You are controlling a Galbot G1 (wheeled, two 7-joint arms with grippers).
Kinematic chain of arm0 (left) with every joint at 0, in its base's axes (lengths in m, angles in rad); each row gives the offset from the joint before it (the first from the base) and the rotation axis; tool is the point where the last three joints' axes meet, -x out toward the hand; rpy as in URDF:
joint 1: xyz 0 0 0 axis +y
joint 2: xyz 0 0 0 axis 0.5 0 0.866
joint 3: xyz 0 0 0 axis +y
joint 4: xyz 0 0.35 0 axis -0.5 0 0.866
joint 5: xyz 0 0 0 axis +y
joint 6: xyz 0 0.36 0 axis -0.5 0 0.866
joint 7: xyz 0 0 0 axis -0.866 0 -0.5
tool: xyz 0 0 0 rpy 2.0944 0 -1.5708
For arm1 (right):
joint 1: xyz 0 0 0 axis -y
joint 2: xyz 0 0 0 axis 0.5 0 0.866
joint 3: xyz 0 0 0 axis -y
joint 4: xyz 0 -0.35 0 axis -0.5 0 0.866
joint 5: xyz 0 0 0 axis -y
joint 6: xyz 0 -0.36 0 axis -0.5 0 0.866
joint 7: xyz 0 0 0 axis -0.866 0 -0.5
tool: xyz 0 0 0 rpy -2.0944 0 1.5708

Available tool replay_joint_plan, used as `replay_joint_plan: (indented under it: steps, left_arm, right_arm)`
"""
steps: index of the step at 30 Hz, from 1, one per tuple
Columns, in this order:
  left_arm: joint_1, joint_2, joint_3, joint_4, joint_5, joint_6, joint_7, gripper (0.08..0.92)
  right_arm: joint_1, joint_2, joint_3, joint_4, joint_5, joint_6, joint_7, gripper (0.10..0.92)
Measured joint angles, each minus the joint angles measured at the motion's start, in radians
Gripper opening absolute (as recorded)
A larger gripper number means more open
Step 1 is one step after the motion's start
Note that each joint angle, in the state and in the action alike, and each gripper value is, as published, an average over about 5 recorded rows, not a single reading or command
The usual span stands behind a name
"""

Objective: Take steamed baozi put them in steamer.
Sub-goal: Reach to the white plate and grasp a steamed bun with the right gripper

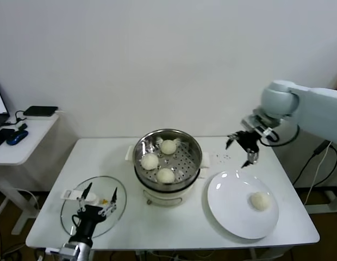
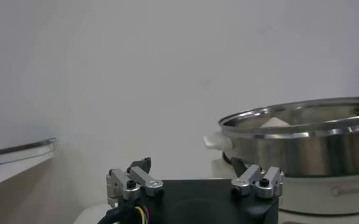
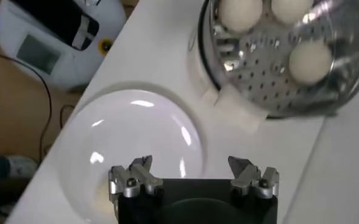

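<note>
Three steamed baozi (image 1: 157, 161) sit in the steamer (image 1: 196, 157) at mid-bench; a fourth baozi (image 1: 260, 200) lies on the white plate (image 1: 228, 201) to the steamer's right. Right pincer (image 1: 242, 148) hangs above the plate's far edge — fingers spread wide, empty. Left pincer (image 1: 99, 196) is held well above the glass lid (image 1: 70, 215) at the bench's (image 1: 103, 157) near-left corner, fingers apart, holding nothing.

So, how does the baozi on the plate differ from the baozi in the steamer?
The baozi on the plate lies alone on the flat white plate; the baozi in the steamer sits with two others inside the steel steamer, on its perforated bottom. Both are round, smooth and cream-white.
</note>
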Motion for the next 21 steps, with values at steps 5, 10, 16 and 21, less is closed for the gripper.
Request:
replay_joint_plan:
  steps: [5, 10, 16, 21]
  left_arm:
    - [0.012, 0.016, 0.009, 0.004, -0.019, -0.012, 0.005, 0.823]
    - [0.025, 0.029, 0.016, 0.009, -0.032, -0.023, 0.012, 0.823]
    - [0.042, 0.038, 0.018, 0.017, -0.041, -0.04, 0.025, 0.823]
    - [0.057, 0.038, 0.016, 0.021, -0.046, -0.055, 0.029, 0.823]
  right_arm:
    - [-0.027, -0.094, -0.032, -0.003, -0.004, -0.038, 0.016, 0.823]
    - [-0.088, -0.164, -0.023, -0.022, -0.044, -0.056, 0.033, 0.823]
    - [-0.215, -0.2, 0.05, -0.06, -0.113, -0.069, 0.053, 0.823]
    - [-0.331, -0.201, 0.127, -0.101, -0.154, -0.081, 0.073, 0.823]
